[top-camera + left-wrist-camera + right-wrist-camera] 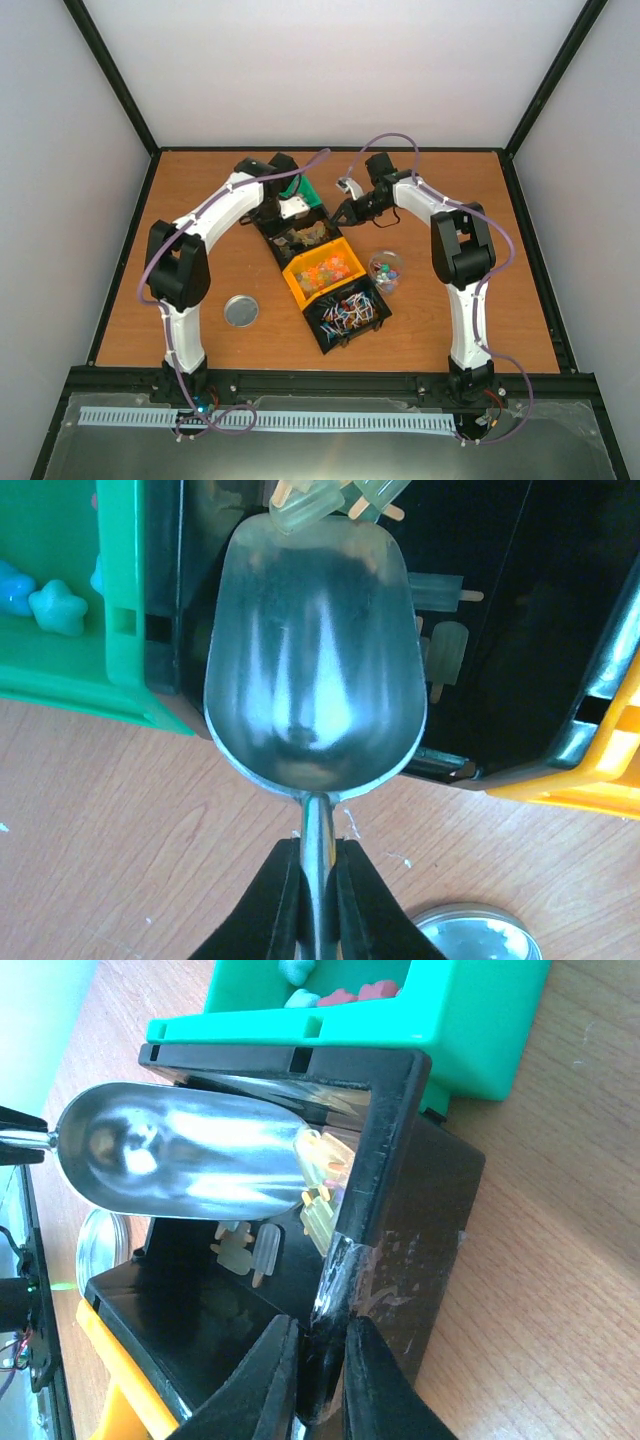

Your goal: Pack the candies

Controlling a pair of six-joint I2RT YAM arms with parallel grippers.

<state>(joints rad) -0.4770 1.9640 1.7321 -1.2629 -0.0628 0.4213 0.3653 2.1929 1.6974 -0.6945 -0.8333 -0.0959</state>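
From above, the candies [322, 268] sat sorted in a row of bins whose long axis ran diagonally, far left to near right. First came a green bin [306, 190], then a black bin [283, 252] with brownish-gold ones, a yellow bin [296, 283] with orange ones, and a second black bin [322, 335] with red-blue-white ones. More filled a jar [374, 262] just right of the row. Bare table [250, 350] showed around the lid [241, 311] to the left, and between the jar and the right edge.

In my left wrist view, the left gripper [318, 865] had its fingers pressed tight on the handle of the scoop [315, 670]. The bowl pointed straight away, its tip over the black bin and touching stick-shaped sweets. Those lay at mixed angles, some sticks sideways and some toward me. The green wall crowded the bowl's left side.

In my right wrist view, the right gripper [320, 1360] pinched the black bin's wall at its corner, one finger inside and one outside. The scoop lay lengthwise across the bin, with sweets at its mouth.
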